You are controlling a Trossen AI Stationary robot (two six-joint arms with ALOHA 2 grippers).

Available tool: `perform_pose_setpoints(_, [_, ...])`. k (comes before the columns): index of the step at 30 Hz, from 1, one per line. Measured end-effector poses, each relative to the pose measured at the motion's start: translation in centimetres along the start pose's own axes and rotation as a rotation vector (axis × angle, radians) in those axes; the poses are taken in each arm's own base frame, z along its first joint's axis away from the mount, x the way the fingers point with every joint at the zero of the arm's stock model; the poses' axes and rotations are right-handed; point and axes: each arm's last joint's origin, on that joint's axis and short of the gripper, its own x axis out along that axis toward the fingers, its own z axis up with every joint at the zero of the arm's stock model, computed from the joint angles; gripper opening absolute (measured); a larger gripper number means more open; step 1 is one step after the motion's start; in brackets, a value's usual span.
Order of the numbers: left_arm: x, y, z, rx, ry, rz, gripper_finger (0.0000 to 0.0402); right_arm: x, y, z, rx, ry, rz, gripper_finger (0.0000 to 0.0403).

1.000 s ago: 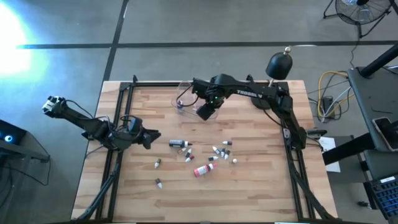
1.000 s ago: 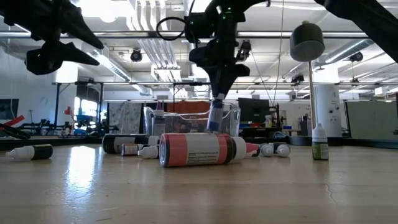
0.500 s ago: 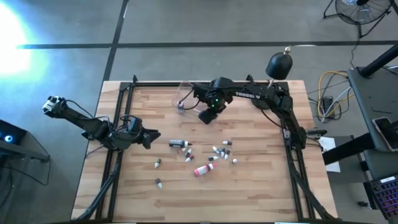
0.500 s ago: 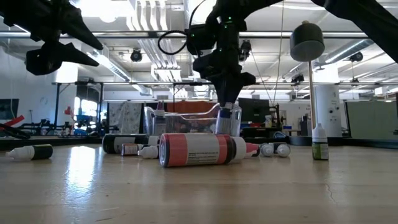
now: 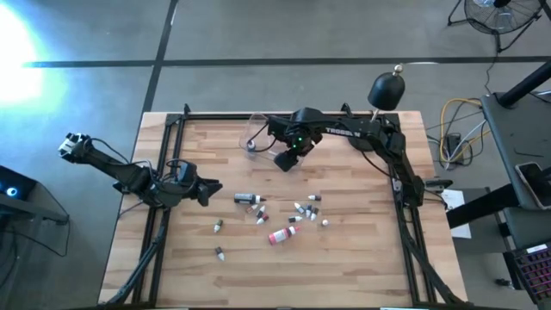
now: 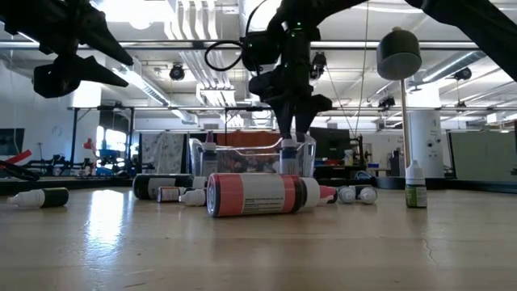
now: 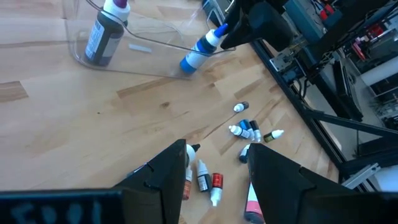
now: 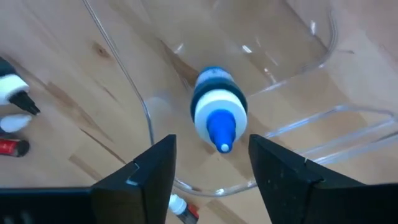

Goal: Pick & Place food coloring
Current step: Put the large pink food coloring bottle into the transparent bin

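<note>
Table (image 5: 362, 258) first: wood top, dark frame rails along both sides and the far edge. Plenty of bare wood on the near half; the far half is tighter with my right arm stretched across it.

Clear tub (image 5: 258, 133) sits near the far edge, left of centre. It holds a dark bottle (image 7: 102, 34) standing at one end and the blue bottle (image 8: 214, 112) I'm working on.

Step in hand, as I read it: the drop-off. My right pincer (image 8: 211, 180) hangs over the tub's near wall, fingers spread, nothing pinched. The blue bottle stands inside the tub just beyond my fingertips, tip toward my camera, leaning against the wall as seen from the left wrist.

Left pincer (image 7: 214, 171) waits at the left side of the table, fingers spread, empty, looking toward the pile.

Remaining food coloring (image 5: 288, 215) lies mid-table: a cluster of small bottles, the pink-red bottle (image 6: 258, 194) on its side nearest the front, and two strays (image 5: 219, 239) off to the left.

Next move, my call: lift straight up to clear the tub rim before swinging back, since the wall is thin and light and a clipped edge would probably shove it. Then down onto the cluster; bottles there lie close together, so pick an outer one with room for both fingers.
</note>
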Motion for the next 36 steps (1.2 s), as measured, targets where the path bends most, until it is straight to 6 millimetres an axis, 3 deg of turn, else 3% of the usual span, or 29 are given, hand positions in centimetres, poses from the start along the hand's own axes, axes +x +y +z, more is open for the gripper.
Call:
perform_pose_setpoints(4, [0.0,0.0,0.0,0.001,0.001,0.001,0.0147,-1.6,-0.1,-0.4,-0.003,-0.043,-0.002,0.0203])
perform_pose_setpoints(9, [0.0,0.0,0.0,0.003,0.001,0.002,0.0147,-6.2,0.5,-2.7,-0.071,-0.179,-0.007,0.0203])
perform_pose_setpoints(12, [0.0,0.0,0.0,0.002,0.001,0.001,0.0147,-8.8,2.0,-5.5,-0.258,-0.251,0.01,0.0203])
perform_pose_setpoints(15, [0.0,0.0,0.0,0.002,0.001,0.001,0.0147,-9.8,4.2,-9.1,-0.53,-0.258,0.017,0.0203])
perform_pose_setpoints(19, [0.0,0.0,0.0,0.006,0.001,0.0,0.0147,-7.5,6.8,-13.4,-0.844,-0.178,-0.011,0.0203])
perform_pose_setpoints(24, [0.0,0.0,0.0,0.005,0.0,0.0,0.0147,-2.8,9.4,-17.1,-1.025,-0.121,-0.023,0.0203])
perform_pose_setpoints(27, [0.0,0.0,0.0,-0.002,0.0,0.0,0.0147,-0.5,10.5,-18.4,-1.069,-0.152,0.002,0.0203])
perform_pose_setpoints(36, [0.0,0.0,-0.1,-0.001,0.019,-0.006,0.0147,3.8,13.5,-19.4,-1.124,-0.303,0.167,0.0203])
